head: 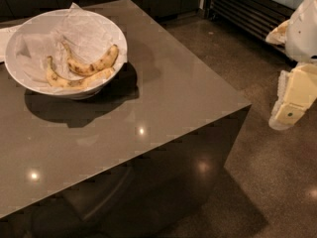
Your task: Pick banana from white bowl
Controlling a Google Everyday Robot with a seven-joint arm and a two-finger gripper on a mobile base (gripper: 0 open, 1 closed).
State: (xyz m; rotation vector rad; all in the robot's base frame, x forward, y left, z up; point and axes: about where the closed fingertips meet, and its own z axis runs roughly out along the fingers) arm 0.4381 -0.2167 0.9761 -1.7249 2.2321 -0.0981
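The white bowl [29, 76] stands at the far left of the table, lined with crumpled white paper. Two bananas lie in it. The banana [95, 66] is the upper one, strongly curved and brown-spotted, with its thin stem pointing up-left. A flatter, paler banana [74, 82] lies just below it, touching it. My gripper [290, 108] hangs at the right edge of the view, off the table and over the floor, far from the bowl.
The grey table [163, 98] has its near right corner at the middle right. Dark speckled floor [277, 182] lies to the right. A dark appliance with slats [247, 9] stands at the back right. White paper [5, 36] lies behind the bowl.
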